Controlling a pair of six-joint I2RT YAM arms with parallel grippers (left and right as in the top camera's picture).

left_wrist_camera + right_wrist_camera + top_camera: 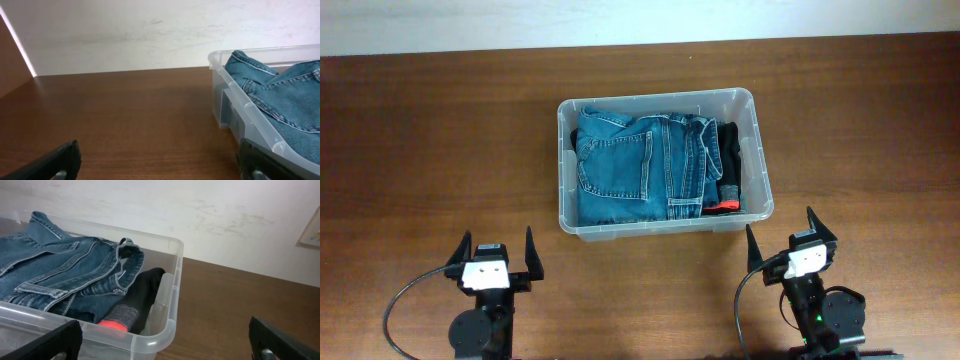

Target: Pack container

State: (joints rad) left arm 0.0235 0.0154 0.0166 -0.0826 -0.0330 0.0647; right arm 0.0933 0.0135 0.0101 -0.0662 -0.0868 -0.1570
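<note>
The clear plastic container (761, 160) stands at the table's middle. Folded blue jeans (635, 165) fill most of it. A black sock with a grey and red cuff (729, 170) lies along its right side. The container's left corner (235, 107) and the jeans (285, 95) show in the left wrist view. Its right corner (165, 330), the jeans (60, 272) and the sock (132, 305) show in the right wrist view. My left gripper (499, 255) is open and empty, near the front edge left of the container. My right gripper (788, 238) is open and empty, just off the container's front right corner.
The brown wooden table (430, 150) runs to a white wall (620, 20) at the back. Both arm bases sit at the front edge, with a black cable (400, 300) looping left of the left arm.
</note>
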